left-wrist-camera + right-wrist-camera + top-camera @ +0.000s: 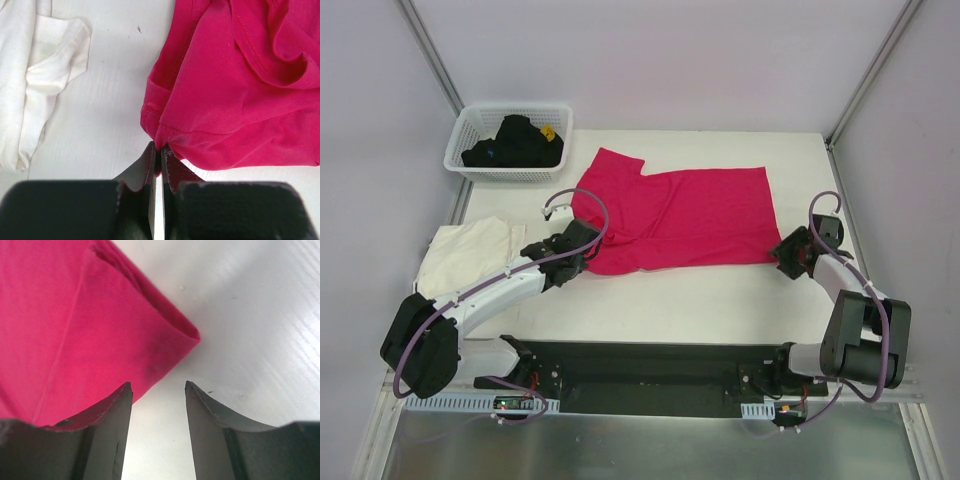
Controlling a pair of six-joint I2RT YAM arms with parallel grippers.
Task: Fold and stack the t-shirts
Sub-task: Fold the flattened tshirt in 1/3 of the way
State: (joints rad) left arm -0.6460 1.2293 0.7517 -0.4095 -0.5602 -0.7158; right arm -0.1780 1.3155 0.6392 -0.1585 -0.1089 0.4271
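Note:
The magenta-red t-shirt (pixel 678 215) lies spread across the middle of the table, one sleeve pointing toward the back left. My left gripper (pixel 582 245) is shut on its lower left edge (pixel 165 132), the cloth pinched between the fingertips. My right gripper (pixel 786 256) stands open just off the shirt's lower right corner (pixel 170 345), bare table between its fingers. The cream-white t-shirt (pixel 470 255) lies folded at the table's left edge, also seen in the left wrist view (pixel 35 75).
A white lattice basket (pixel 470 165) holding dark clothes stands at the back left corner. Grey frame posts rise at the back left and back right. The arm bases sit on a black rail (pixel 650 375) at the near edge.

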